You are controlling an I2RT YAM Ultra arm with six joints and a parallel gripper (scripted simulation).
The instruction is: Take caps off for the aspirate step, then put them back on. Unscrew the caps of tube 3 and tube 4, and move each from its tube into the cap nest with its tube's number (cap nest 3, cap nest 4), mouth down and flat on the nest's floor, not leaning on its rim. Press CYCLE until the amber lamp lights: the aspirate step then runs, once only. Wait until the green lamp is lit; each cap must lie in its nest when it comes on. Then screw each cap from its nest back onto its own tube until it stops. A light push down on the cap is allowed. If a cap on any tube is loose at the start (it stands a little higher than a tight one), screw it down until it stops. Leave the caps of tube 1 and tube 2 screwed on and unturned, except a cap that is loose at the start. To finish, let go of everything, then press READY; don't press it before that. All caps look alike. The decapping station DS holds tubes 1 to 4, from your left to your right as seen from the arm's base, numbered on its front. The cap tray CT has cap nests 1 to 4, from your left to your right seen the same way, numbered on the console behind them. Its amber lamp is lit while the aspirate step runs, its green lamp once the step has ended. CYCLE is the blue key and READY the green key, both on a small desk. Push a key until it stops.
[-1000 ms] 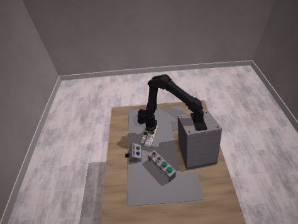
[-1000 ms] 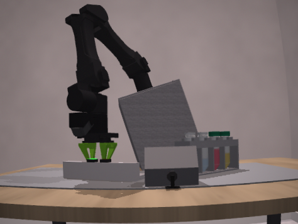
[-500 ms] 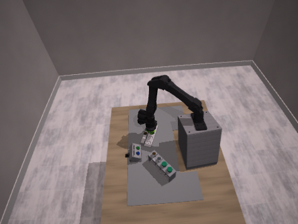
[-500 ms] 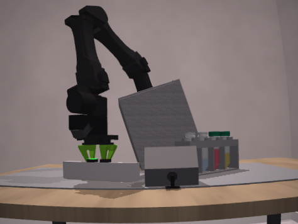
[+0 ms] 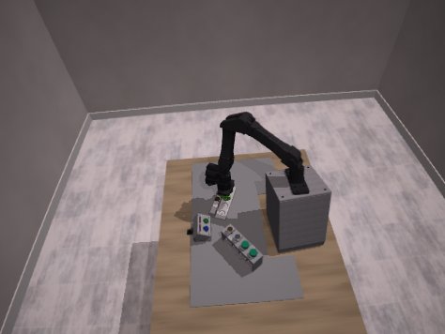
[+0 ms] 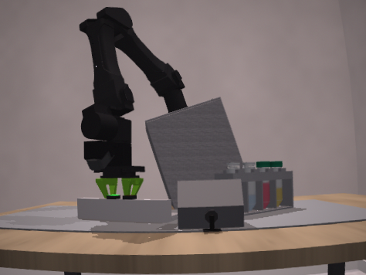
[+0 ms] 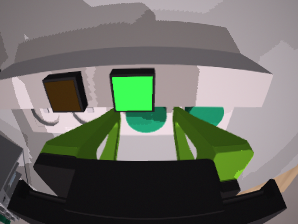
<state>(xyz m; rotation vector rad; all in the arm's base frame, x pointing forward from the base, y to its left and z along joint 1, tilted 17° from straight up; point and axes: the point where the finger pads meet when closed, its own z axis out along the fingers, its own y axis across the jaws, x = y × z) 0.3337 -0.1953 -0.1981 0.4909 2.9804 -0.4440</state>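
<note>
Grey walls surround our wooden tabletop (image 5: 319, 286). Green lamp (image 7: 132, 91) glows, so recapping begins. Our gripper (image 6: 120, 193) hovers half-open, holding nothing, straddling a green cap (image 7: 148, 120) in the tray (image 6: 154, 210). Next we should lower, close squarely, and lift it toward its tube.

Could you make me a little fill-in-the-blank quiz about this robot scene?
1. The lit square lamp on the white console glows ___.
2. In the grey tube rack, ___ tubes wear green caps.
3. The black arm's green-fingered gripper is ___, holding nothing, astride a round green cap.

Missing words: green; two; open
</note>
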